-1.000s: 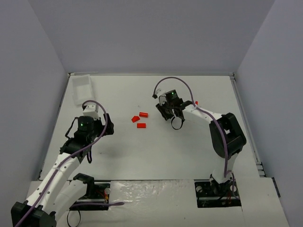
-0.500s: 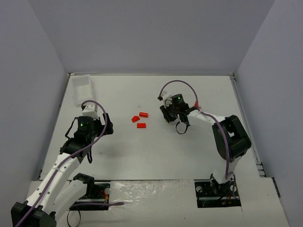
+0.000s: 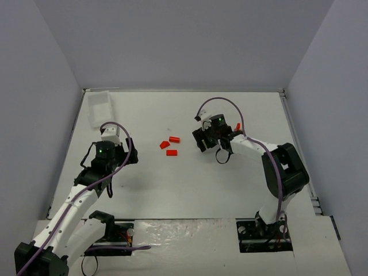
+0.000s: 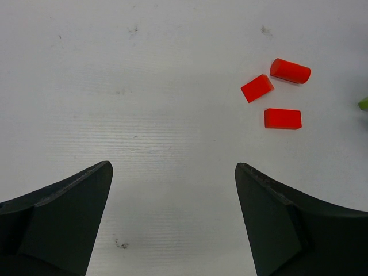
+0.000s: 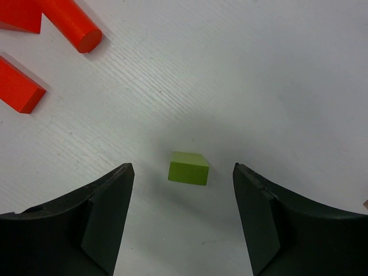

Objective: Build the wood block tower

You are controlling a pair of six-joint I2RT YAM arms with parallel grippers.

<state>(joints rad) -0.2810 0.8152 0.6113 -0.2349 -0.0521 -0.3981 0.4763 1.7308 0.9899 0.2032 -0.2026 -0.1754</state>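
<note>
Three red-orange blocks lie loose mid-table: a cylinder [image 3: 174,139], a wedge [image 3: 164,144] and a rectangular block [image 3: 171,152]. They also show in the left wrist view: cylinder [image 4: 290,71], wedge [image 4: 257,88], rectangular block [image 4: 283,118]. A small yellow-green block [image 5: 188,168] lies on the table between the fingers of my open right gripper [image 5: 182,168], untouched; in the top view that gripper [image 3: 205,142] hides it. Another red block [image 3: 237,126] lies behind the right arm. My left gripper [image 4: 172,167] is open and empty, well left of the red blocks [image 3: 109,155].
A clear white plastic tray [image 3: 99,106] stands at the back left corner. In the right wrist view the red cylinder [image 5: 72,23] and rectangular block [image 5: 20,86] lie up left of the jaws. A tan sliver [image 5: 365,202] shows at the right edge.
My right gripper has shifted a little right and toward the near side, opening. The left arm and the red blocks have not moved.
</note>
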